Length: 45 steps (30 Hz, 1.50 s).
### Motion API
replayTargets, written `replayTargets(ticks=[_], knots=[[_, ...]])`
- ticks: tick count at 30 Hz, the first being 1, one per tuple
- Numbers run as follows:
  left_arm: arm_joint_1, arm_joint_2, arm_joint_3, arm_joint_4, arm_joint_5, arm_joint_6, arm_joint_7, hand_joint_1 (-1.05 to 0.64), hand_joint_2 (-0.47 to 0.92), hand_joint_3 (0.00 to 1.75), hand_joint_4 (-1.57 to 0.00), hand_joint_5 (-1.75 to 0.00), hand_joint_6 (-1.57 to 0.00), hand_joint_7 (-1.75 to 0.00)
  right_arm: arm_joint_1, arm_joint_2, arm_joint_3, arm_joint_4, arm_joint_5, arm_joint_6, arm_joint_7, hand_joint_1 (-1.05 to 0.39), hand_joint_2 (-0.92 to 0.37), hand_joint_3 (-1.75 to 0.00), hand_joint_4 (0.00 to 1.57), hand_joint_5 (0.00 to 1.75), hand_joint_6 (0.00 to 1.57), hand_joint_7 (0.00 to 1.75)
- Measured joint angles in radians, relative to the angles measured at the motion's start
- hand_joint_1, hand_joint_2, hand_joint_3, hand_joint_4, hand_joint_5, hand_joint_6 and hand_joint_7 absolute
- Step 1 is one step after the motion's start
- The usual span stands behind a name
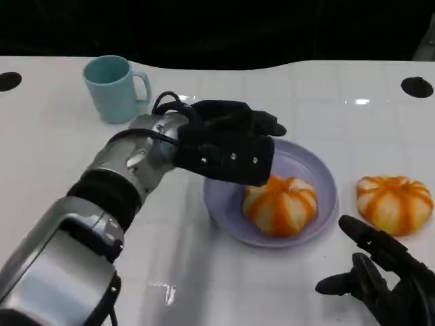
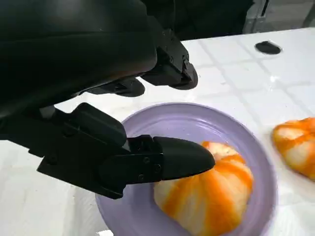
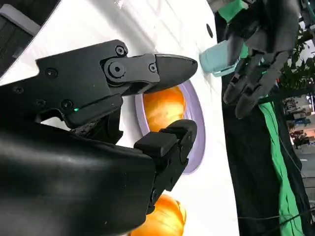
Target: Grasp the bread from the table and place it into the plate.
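Your left hand (image 2: pixel 123 98) fills its wrist view, fingers spread and empty above the lilac plate (image 2: pixel 256 147) holding one orange-striped bread (image 2: pixel 211 196). From the head view you also see your right hand (image 1: pixel 384 275) open above the bench (image 1: pixel 54 149), a second bread (image 1: pixel 395 202) beside the plate, and a teal mug (image 1: pixel 114 88).

White table (image 1: pixel 61 163) bears mug (image 1: pixel 114 88), plate (image 1: pixel 319 170), bread (image 1: pixel 394 202).

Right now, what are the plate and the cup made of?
The plate looks like smooth lilac plastic or glazed ceramic; its rim shows a soft sheen. The cup looks like matte teal plastic or ceramic, with hardly any shine. The pictures cannot settle which.
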Motion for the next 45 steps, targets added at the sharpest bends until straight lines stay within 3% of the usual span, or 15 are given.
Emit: replayTargets(ticks=[2, 4, 8, 12, 18, 19, 21, 26, 28, 30, 31, 32, 34, 41, 45], knots=[[0.008, 0.021, 0.03, -0.041, -0.038, -0.002, -0.026, -0.81, 0.92, 0.59, -0.34, -0.06, -0.38, -0.02, 0.0, 0.0, -0.002, 0.0, 0.0, 0.0, 0.0, -0.75, -0.92, -0.33, 0.81, 0.98, 1.02, 0.26], [0.032, 0.033, 0.063, -0.071, -0.088, -0.003, -0.041, -0.7, 0.92, 0.51, -0.48, -0.14, -0.46, -0.06, -0.002, 0.0, -0.001, 0.001, 0.0, 0.0, 0.001, -0.75, -0.92, -0.33, 0.81, 0.98, 1.02, 0.26], [0.221, 0.027, 0.225, -0.18, -0.319, -0.065, -0.063, -0.66, 0.92, 0.49, -0.56, -0.2, -0.5, -0.07, -0.002, 0.0, -0.006, 0.001, 0.002, 0.0, 0.001, -0.75, -0.92, -0.33, 0.81, 0.98, 1.02, 0.26], [0.295, 0.033, 0.249, -0.208, -0.346, -0.055, -0.064, -0.66, 0.92, 0.5, -0.57, -0.27, -0.52, -0.07, -0.006, 0.0, -0.005, 0.001, 0.004, 0.0, 0.001, -0.74, -0.92, -0.33, 0.81, 0.98, 1.02, 0.26], [0.482, -0.047, 0.407, -0.408, -0.7, 0.107, -0.205, -0.66, 0.92, 0.51, -0.57, -0.34, -0.53, -0.06, -0.006, -0.002, -0.007, 0.002, 0.004, 0.0, 0.003, -0.75, -0.92, -0.33, 0.81, 0.98, 1.02, 0.26], [0.499, -0.047, 0.41, -0.417, -0.702, 0.126, -0.208, -0.65, 0.92, 0.49, -0.59, -0.7, -0.67, -0.15, -0.006, -0.002, -0.007, 0.002, 0.004, 0.0, 0.003, -0.75, -0.92, -0.33, 0.81, 0.98, 1.02, 0.26], [0.564, -0.062, 0.454, -0.513, -0.827, 0.262, -0.223, -0.63, 0.92, 0.48, -0.58, -1.04, -0.76, -0.24, -0.007, -0.002, -0.006, 0.002, 0.004, 0.001, 0.005, -0.75, -0.92, -0.33, 0.81, 0.97, 1.02, 0.26], [0.757, -0.084, 0.554, -0.779, -1.106, 0.616, -0.22, -0.62, 0.92, 0.51, -0.61, -1.21, -0.79, -0.37, -0.004, -0.005, -0.008, 0.002, 0.004, 0.001, 0.004, -0.75, -0.92, -0.33, 0.81, 0.98, 1.02, 0.26], [0.792, -0.081, 0.564, -0.834, -1.124, 0.671, -0.205, -0.6, 0.92, 0.57, -0.53, -1.48, -0.7, -0.72, -0.006, -0.005, -0.005, 0.002, 0.003, 0.001, 0.005, -0.75, -0.92, -0.33, 0.81, 0.98, 1.02, 0.26], [0.837, -0.076, 0.57, -0.914, -1.135, 0.721, -0.187, -0.59, 0.92, 0.58, -0.51, -1.54, -0.65, -0.85, -0.004, -0.005, -0.006, 0.001, 0.004, 0.001, 0.004, -0.75, -0.92, -0.33, 0.81, 0.98, 1.02, 0.26], [0.854, -0.075, 0.573, -0.941, -1.137, 0.739, -0.182, -0.57, 0.92, 0.57, -0.49, -1.61, -0.57, -1.05, -0.004, -0.005, -0.007, 0.001, 0.004, 0.001, 0.004, -0.75, -0.92, -0.33, 0.8, 0.97, 1.01, 0.26], [0.871, -0.075, 0.576, -0.963, -1.143, 0.759, -0.171, -0.57, 0.92, 0.56, -0.48, -1.63, -0.53, -1.14, -0.003, -0.005, -0.007, 0.001, 0.005, 0.001, 0.005, -0.75, -0.92, -0.33, 0.8, 0.97, 1.01, 0.26], [0.901, -0.076, 0.582, -0.994, -1.159, 0.789, -0.154, -0.54, 0.92, 0.55, -0.5, -1.67, -0.52, -1.23, -0.003, -0.005, -0.007, 0.002, 0.005, 0.001, 0.006, -0.75, -0.92, -0.33, 0.8, 0.97, 1.01, 0.26], [1.007, -0.116, 0.589, -1.081, -1.17, 0.816, -0.072, -0.51, 0.92, 0.5, -0.53, -1.7, -0.54, -1.28, -0.003, -0.006, -0.006, 0.002, 0.004, 0.0, 0.01, -0.75, -0.92, -0.33, 0.81, 0.98, 1.02, 0.26], [1.074, -0.146, 0.59, -1.135, -1.179, 0.839, -0.016, -0.51, 0.92, 0.5, -0.55, -1.74, -0.5, -1.42, 0.0, -0.006, -0.005, -0.001, 0.004, 0.0, 0.009, -0.75, -0.92, -0.33, 0.8, 0.98, 1.02, 0.26]])
